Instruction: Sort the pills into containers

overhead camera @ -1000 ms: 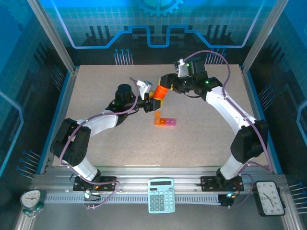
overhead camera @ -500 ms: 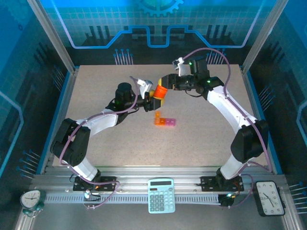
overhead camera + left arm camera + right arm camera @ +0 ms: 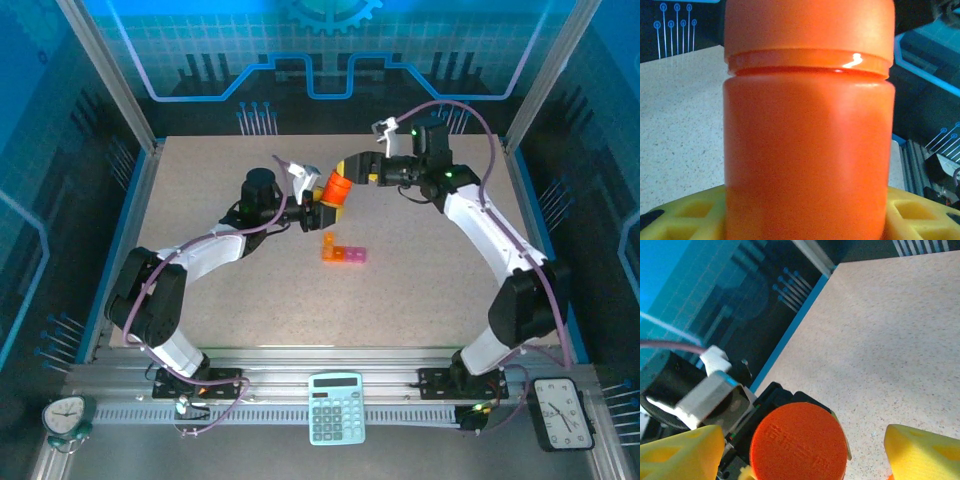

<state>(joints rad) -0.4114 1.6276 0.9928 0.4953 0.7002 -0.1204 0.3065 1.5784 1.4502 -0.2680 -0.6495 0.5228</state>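
Note:
An orange cylindrical bottle point(image 3: 335, 190) with its orange cap point(image 3: 797, 442) on hangs above the table's middle back. My left gripper point(image 3: 318, 210) is shut on its body point(image 3: 807, 125), yellow fingers point(image 3: 685, 215) on either side. My right gripper point(image 3: 352, 168) stands open just off the cap; its yellow fingertips point(image 3: 925, 450) flank the cap with gaps on both sides. The containers point(image 3: 343, 253), a small orange and pink strip, lie on the table just in front of the bottle. The pills are out of view.
A calculator point(image 3: 336, 407) and two clocks point(image 3: 62, 415) point(image 3: 566, 411) sit on the near rail in front of the arm bases. A blue-edged frame point(image 3: 120, 235) bounds the speckled table point(image 3: 420, 290), with bare room on both sides of the strip.
My right gripper has opened off the bottle's cap and drawn back a little to the right. The left gripper still holds the bottle in about the same place.

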